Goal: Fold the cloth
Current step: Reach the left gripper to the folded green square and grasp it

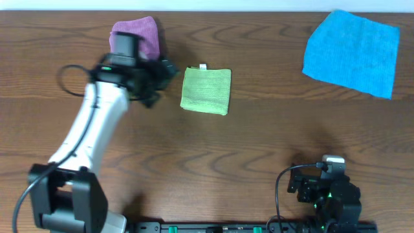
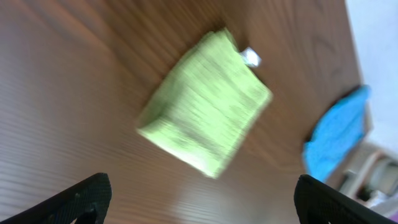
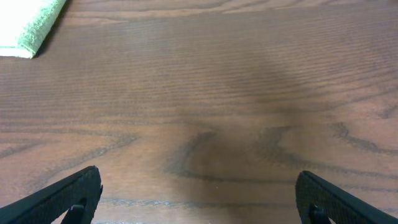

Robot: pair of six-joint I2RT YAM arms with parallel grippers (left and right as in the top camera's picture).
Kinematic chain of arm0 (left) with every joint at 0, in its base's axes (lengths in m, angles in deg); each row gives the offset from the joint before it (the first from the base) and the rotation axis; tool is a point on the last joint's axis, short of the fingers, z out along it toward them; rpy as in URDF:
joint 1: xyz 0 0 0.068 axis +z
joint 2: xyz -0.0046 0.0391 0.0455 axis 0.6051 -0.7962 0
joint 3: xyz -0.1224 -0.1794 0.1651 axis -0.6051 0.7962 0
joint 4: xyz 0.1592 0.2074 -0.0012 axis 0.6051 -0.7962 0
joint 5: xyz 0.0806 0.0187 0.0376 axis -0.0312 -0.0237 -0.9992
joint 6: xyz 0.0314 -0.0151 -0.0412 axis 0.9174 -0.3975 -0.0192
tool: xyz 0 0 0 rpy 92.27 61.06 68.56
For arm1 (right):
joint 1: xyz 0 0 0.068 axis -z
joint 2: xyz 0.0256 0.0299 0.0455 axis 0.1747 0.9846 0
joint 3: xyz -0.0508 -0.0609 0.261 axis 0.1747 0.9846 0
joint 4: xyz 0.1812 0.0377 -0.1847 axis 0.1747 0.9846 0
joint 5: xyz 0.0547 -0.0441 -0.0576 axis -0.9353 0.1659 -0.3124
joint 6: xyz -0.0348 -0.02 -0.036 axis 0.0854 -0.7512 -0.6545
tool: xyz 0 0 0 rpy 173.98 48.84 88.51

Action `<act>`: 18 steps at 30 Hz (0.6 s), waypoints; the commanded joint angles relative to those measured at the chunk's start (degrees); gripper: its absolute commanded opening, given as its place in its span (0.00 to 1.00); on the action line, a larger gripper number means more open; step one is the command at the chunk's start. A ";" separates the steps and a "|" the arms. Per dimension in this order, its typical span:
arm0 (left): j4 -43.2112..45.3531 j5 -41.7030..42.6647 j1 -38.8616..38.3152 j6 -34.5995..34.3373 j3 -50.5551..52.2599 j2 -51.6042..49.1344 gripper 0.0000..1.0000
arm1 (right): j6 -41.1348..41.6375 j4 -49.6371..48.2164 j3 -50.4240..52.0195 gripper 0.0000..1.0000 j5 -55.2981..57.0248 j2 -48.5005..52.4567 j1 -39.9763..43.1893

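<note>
The lime yellow-green cloth (image 1: 206, 90) lies folded into a small thick rectangle on the wooden table, with its white tag (image 1: 203, 66) at the far edge. In the left wrist view it shows blurred (image 2: 205, 109), tag at its upper right (image 2: 250, 58). My left gripper (image 1: 162, 81) is open and empty, just left of the cloth, not touching it; its fingertips frame the bottom of the left wrist view (image 2: 202, 199). My right gripper (image 1: 318, 184) is open and empty near the front right of the table. A corner of the green cloth shows in the right wrist view (image 3: 31, 25).
A bright blue cloth (image 1: 352, 52) lies flat at the back right and shows in the left wrist view (image 2: 339, 134). A pinkish-purple folded cloth (image 1: 139, 35) lies at the back left, partly behind the left arm. Bare wood lies between the grippers.
</note>
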 commanded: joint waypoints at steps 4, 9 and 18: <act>0.76 -15.52 -16.55 -46.40 -0.63 -5.42 0.95 | 0.87 0.11 0.48 0.99 -0.22 -0.50 0.46; 2.51 -27.85 -24.48 -61.09 -0.50 -10.82 0.95 | 0.87 0.11 0.48 0.99 -0.22 -0.50 0.46; 8.52 -43.28 -30.21 -61.94 0.24 -18.01 0.95 | 0.87 0.11 0.48 0.99 -0.22 -0.50 0.46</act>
